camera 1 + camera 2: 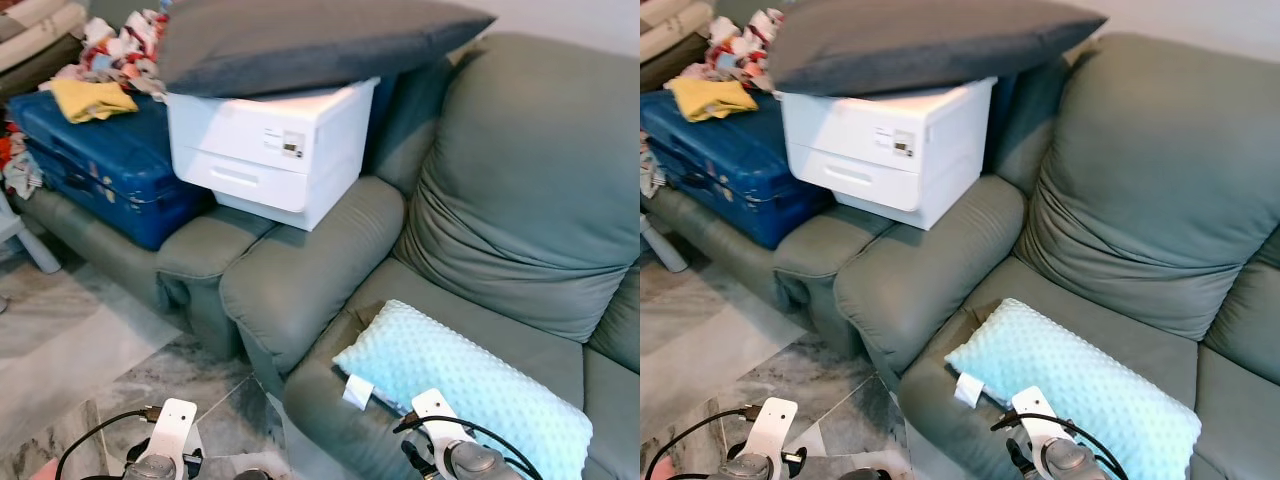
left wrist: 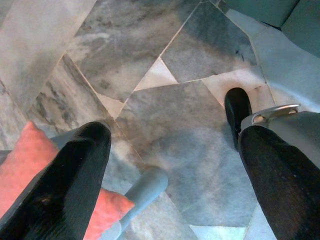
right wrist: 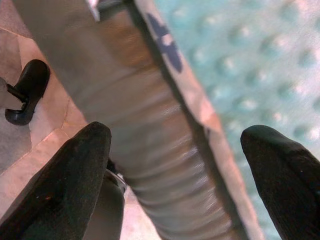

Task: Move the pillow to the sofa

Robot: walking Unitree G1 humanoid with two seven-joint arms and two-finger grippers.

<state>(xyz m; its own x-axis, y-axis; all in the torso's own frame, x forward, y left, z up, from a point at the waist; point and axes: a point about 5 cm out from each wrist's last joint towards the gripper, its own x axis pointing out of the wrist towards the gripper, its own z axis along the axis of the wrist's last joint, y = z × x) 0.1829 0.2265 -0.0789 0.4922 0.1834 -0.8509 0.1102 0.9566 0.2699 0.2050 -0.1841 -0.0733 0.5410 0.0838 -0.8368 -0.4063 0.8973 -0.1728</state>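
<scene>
Right gripper point(image 3: 172, 165) hangs with its two black fingers spread wide, nothing between them, poised just above the front edge of the grey-green leather sofa point(image 1: 520, 200). One finger sits over the pale aqua dimpled rectangular pillow point(image 1: 465, 390), the other over the sofa's rounded front lip and the floor beyond. The pillow lies flat on the sofa seat, right beside this gripper, its plush bumpy face up and a small white tag at its near corner (a patterned fabric underside peeks along its edge). Left gripper point(image 2: 170, 170) is also wide open and empty, out in front of the sofa, over the grey-veined marble floor tiles point(image 2: 165, 100), with a pink cushion-like object point(image 2: 30, 170) beside one finger. On the sofa's padded arm stands a boxy white plastic drawer unit point(image 1: 270, 150), and a large flat dark grey fabric cushion point(image 1: 310, 40) rests on top of it. Past that, a blue hard suitcase point(image 1: 100, 160) carries a crumpled yellow cloth point(image 1: 90, 98).
</scene>
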